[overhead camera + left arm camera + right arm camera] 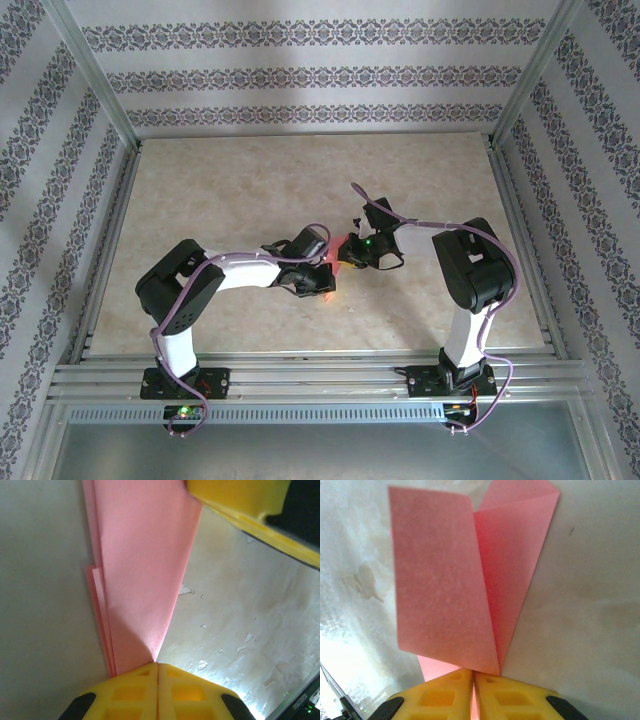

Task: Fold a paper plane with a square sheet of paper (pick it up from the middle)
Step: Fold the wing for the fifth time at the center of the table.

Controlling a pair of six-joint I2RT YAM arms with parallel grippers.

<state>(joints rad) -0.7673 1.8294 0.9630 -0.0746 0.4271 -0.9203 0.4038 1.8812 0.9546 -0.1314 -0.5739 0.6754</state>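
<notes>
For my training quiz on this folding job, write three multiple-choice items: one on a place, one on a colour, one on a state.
1. Where is the folded salmon-pink paper sheet?
A) between both pincers, mid-way across the beige marbled table
B) at the far left corner
C) in a drawer

2. What colour are the left pincer's fingers?
A) blue
B) yellow
C) white

3. How is the right pincer set?
A) wide open
B) shut on nothing
C) slightly open around the paper

Answers:
1. A, the top view shows pink between the two arm tips.
2. B, the left wrist view shows yellow fingers.
3. C, its jaws are slightly open around the paper's corner.
</notes>
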